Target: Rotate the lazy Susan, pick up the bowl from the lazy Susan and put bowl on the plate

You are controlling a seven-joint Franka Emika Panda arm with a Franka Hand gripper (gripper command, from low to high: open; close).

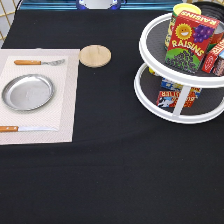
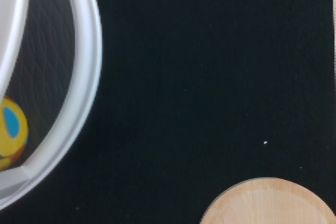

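Note:
The lazy Susan (image 1: 150, 92) stands at the exterior view's right, white with dark grey trays. Its top tier holds a raisins box (image 1: 190, 42) and other packages, and boxes lie on the lower tier. The black bowl shows only partly, at the exterior view's top right. The silver plate (image 1: 27, 92) lies empty on a pale placemat (image 1: 67, 100) at the exterior view's left. The gripper does not show in the exterior view. The wrist view shows the lazy Susan's white rim (image 2: 82, 100) and part of a wooden disc (image 2: 270, 205) on the black cloth.
A round wooden disc (image 1: 95, 55) lies between the placemat and the lazy Susan. A fork (image 1: 39, 62) lies above the plate and a knife (image 1: 27, 128) below it, both on the placemat. A white and blue base (image 1: 99, 4) sits at the top edge.

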